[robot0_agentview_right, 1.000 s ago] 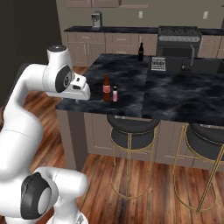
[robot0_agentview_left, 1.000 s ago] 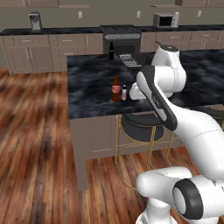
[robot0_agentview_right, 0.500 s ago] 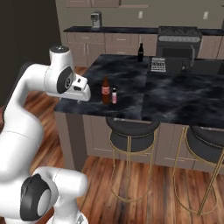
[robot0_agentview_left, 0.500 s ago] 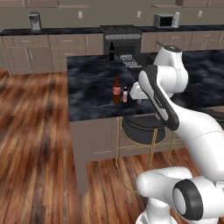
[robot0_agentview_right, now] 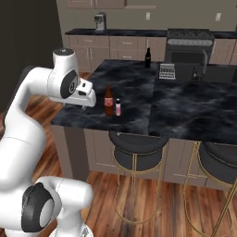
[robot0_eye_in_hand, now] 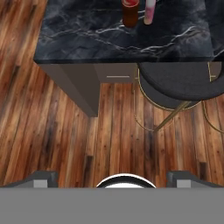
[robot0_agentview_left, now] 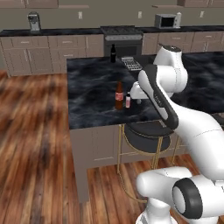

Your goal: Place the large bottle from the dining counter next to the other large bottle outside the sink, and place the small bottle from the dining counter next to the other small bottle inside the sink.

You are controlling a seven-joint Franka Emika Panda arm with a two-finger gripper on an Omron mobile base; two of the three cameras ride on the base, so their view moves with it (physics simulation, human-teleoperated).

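- The brown bottle [robot0_agentview_left: 119,95] with the red band stands upright on the dark bench [robot0_agentview_left: 94,87], near its front edge.
- The little pink bottle [robot0_agentview_left: 128,100] stands just beside it, very close (whether they touch is hard to tell).
- The end effector [robot0_agentview_right: 88,101] hangs over the floor in front of the bench, still well short of both bottles. Its two fingers are spread wide and hold nothing.
- The tall black bottle [robot0_agentview_left: 113,53] waits at the far end of the bench, well apart.
- To do this step well, I think it should come in level from the open side, grip the brown bottle around its body, and not bump the pink one.
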